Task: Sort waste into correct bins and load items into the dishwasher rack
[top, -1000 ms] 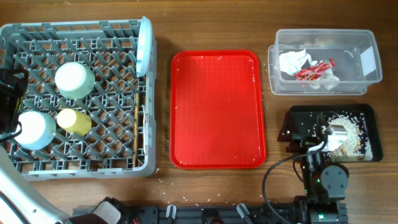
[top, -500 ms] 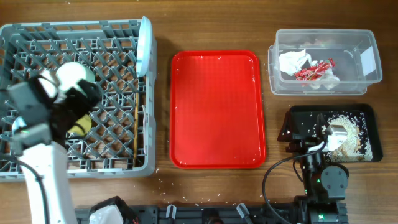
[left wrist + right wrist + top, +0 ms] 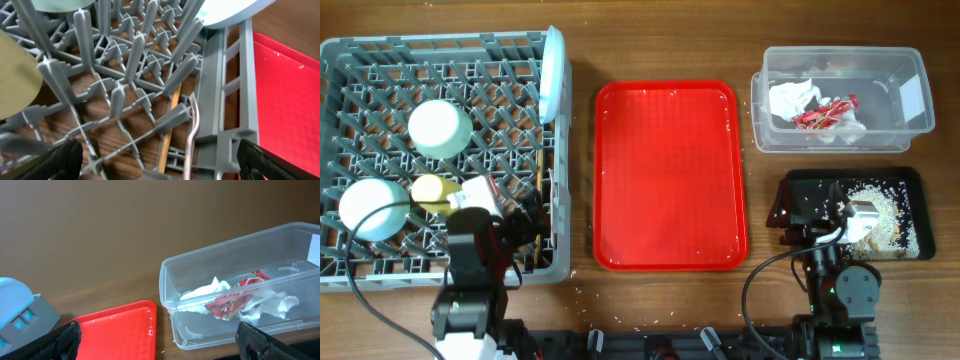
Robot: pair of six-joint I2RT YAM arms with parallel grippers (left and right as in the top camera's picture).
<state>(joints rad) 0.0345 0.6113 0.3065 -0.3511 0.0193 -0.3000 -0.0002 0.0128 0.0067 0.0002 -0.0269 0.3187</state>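
Dishwasher rack (image 3: 420, 42) is holding plate (image 3: 553, 70) on edge, two bowls (image 3: 440, 128), cup (image 3: 440, 195), chopsticks (image 3: 167, 130) and fork (image 3: 191, 130). Clear tub (image 3: 840, 52) is containing napkin (image 3: 792, 98) and wrapper (image 3: 823, 112). Black tray (image 3: 910, 178) is carrying crumbs (image 3: 890, 215). Left gripper (image 3: 160, 162), over rack, and right gripper (image 3: 160, 342), over black tray, are both gaping, empty.

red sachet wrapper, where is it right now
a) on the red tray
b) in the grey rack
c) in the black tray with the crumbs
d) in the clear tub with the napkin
D: the overhead view shows the red-and-white wrapper lying inside the clear tub, right beside the crumpled white napkin.
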